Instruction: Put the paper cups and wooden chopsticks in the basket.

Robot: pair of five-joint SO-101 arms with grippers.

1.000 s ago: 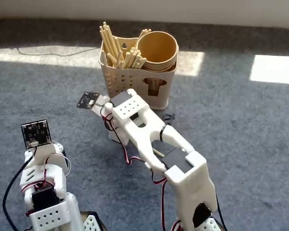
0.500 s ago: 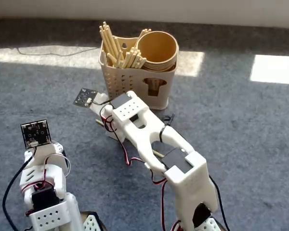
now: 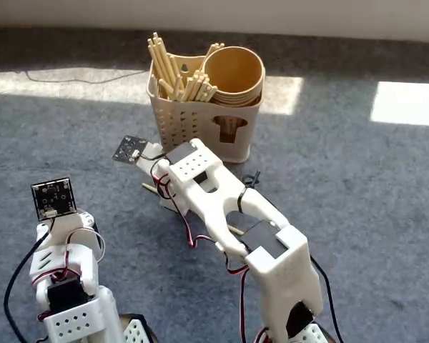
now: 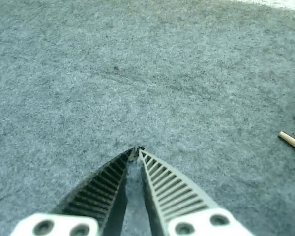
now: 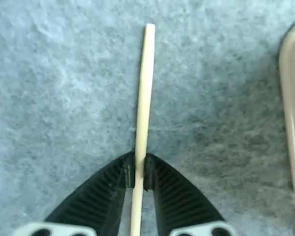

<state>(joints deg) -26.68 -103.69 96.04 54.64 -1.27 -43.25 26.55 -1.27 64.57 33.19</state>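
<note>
A cream plastic basket [image 3: 200,121] stands on the grey carpet, holding stacked paper cups [image 3: 234,70] and several wooden chopsticks [image 3: 173,71]. My right arm [image 3: 196,171] stretches to just in front of the basket. In the right wrist view my right gripper [image 5: 139,167] is shut on a single wooden chopstick [image 5: 145,83] held low over the carpet, and the basket's wall [image 5: 291,98] runs beside it. The ends of that chopstick [image 3: 149,188] stick out from under the arm. My left gripper [image 4: 138,149] is shut with nothing in it, over bare carpet at the front left.
The left arm [image 3: 57,250] stays folded at the front left. One end of a chopstick [image 4: 292,142] shows at the edge of the left wrist view. A thin cable [image 3: 57,75] lies on the carpet at the back left. Open carpet lies right of the basket.
The right arm's wrist has shifted slightly left and toward the front, and a chopstick end now sticks out to its left. The left arm has not moved.
</note>
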